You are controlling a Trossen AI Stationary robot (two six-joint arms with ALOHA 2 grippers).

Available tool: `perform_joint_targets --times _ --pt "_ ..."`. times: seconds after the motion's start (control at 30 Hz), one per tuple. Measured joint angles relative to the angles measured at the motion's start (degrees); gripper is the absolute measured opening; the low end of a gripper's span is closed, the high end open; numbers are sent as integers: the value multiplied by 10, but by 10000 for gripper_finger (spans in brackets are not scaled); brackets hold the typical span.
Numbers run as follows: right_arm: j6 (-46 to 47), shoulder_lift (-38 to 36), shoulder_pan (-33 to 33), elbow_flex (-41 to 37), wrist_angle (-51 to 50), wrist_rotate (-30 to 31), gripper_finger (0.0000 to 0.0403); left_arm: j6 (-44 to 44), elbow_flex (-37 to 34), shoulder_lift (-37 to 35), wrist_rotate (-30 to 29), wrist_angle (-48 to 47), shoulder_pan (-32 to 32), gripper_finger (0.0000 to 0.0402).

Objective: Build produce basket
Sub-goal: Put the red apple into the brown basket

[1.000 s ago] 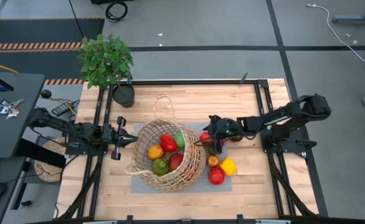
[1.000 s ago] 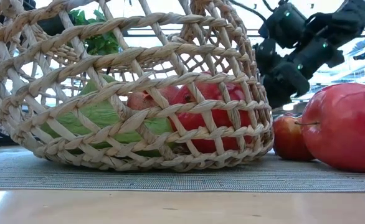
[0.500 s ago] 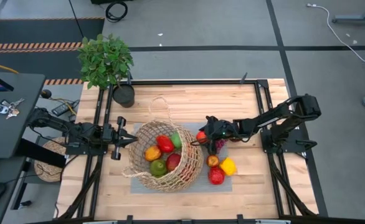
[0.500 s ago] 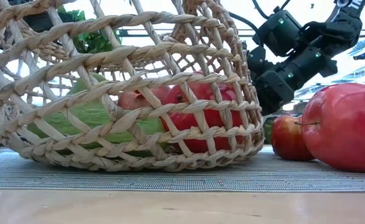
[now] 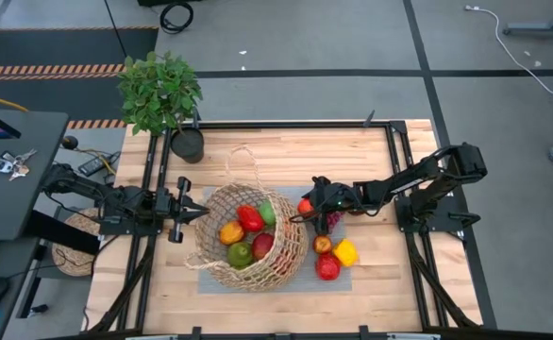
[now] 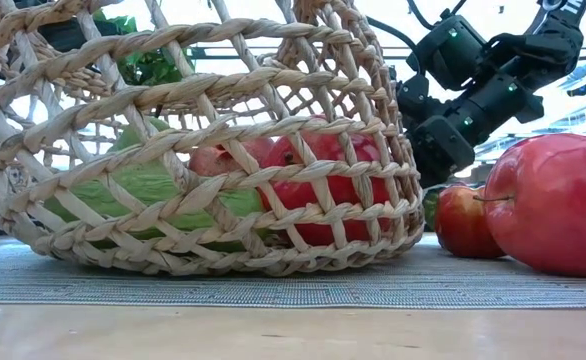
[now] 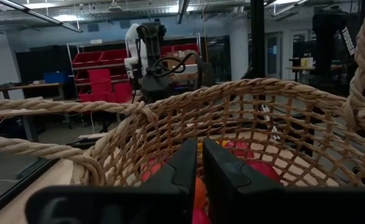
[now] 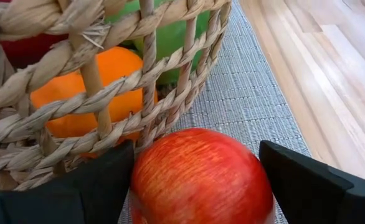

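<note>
The tan wicker basket [image 5: 222, 267] stands on a grey mat [image 5: 344, 280] at mid-table. It holds red, green and orange produce [image 5: 249, 218]. My right gripper [image 5: 307, 209] is at the basket's right wall, shut on a red apple [image 8: 201, 180]. A red fruit [image 5: 328, 267], a yellow one [image 5: 346, 252], a small red-orange one [image 5: 323, 244] and purple grapes [image 5: 332, 220] lie on the mat to the basket's right. My left gripper [image 5: 199, 215] is shut, level, at the basket's left rim [image 7: 117, 109]. My right gripper has the red apple between its two fingers, on the apple's two opposite sides [image 8: 137, 180]. The fingers come slanting down from the table's right. The apple sits just above the mat, against the basket's outer wall [image 8: 164, 112]. Whether my left gripper touches the basket's rim, I cannot tell.
A potted leafy plant [image 5: 160, 90] stands at the table's far left corner. In the low view a large red apple [image 6: 558, 205] and a smaller one [image 6: 465, 222] lie near the camera. Bare wood lies along the far edge [image 5: 295, 146].
My right gripper has gone toward the table's left with the apple, up to the basket's right wall. The basket has slid a little toward the table's left on the mat. In the last half second nothing has moved.
</note>
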Motion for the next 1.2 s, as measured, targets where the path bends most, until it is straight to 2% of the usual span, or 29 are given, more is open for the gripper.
perform_joint_targets --times 0.3,0.5,0.83,1.0,1.2 --pt "-11 -5 -1 8 -18 15 346 0 0 0 0 0 0 28" --pt "-19 -57 -2 10 -72 47 345 0 0 0 0 0 0 36" --pt "-17 -102 0 12 -88 51 345 0 0 0 0 0 0 28" --pt "-23 -94 -4 12 -47 141 345 0 0 0 0 0 0 35" --pt "18 -91 -67 12 -17 150 345 0 0 0 0 0 0 31"
